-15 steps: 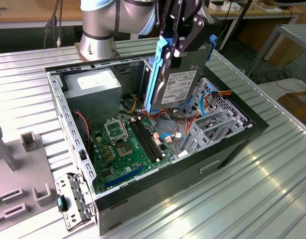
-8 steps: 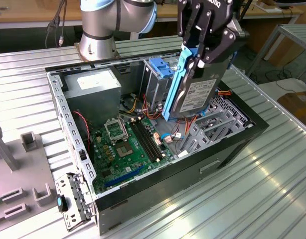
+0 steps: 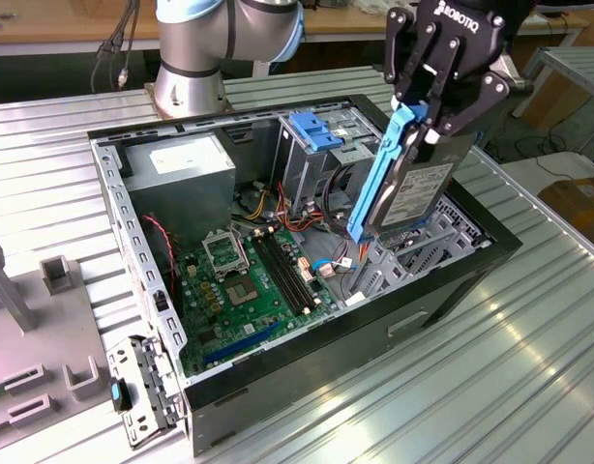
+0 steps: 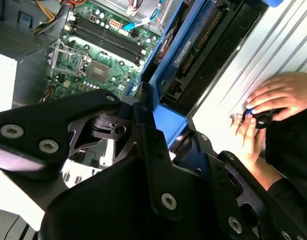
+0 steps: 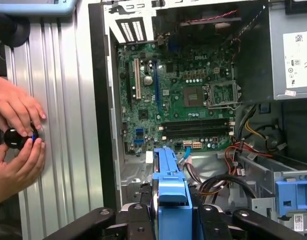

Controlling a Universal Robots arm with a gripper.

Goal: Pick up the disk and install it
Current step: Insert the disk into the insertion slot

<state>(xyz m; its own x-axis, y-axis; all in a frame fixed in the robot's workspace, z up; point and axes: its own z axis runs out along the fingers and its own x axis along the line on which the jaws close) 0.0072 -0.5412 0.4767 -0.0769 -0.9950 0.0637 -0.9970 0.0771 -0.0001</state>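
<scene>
Gripper pointing down, tilted, jaws clamped on disk.

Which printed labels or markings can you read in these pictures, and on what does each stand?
White label on the disk, which the gripper holds with jaws shut: too small to read.
White label on the grey metal box: too small to read.
White lettering on the gripper: a brand mark, left unquoted.
White mark on the motherboard: also a brand.

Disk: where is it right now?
In the exterior view the disk hangs steeply tilted in the gripper, above the drive bay at the exterior view's right end of the open computer case.
</scene>
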